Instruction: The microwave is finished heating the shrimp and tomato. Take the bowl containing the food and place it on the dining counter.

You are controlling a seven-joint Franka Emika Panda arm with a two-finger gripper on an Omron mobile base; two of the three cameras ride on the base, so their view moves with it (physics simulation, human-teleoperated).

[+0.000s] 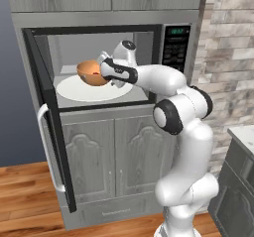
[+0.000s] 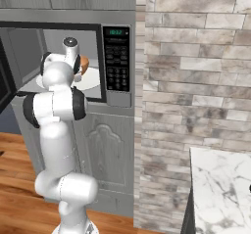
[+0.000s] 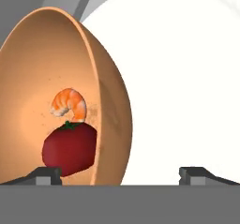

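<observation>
Reaching into the open black microwave (image 1: 174, 42), we see one round orange-tan bowl (image 3: 56, 87).
Gripper (image 3: 119, 174) jaws apart astride its rim above the white turntable (image 3: 187, 78); inside: one shrimp (image 3: 69, 103), one tomato (image 3: 69, 148).

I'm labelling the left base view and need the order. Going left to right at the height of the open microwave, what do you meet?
Open microwave door → white turntable → bowl → gripper → keypad with green display → stone brick wall.
</observation>
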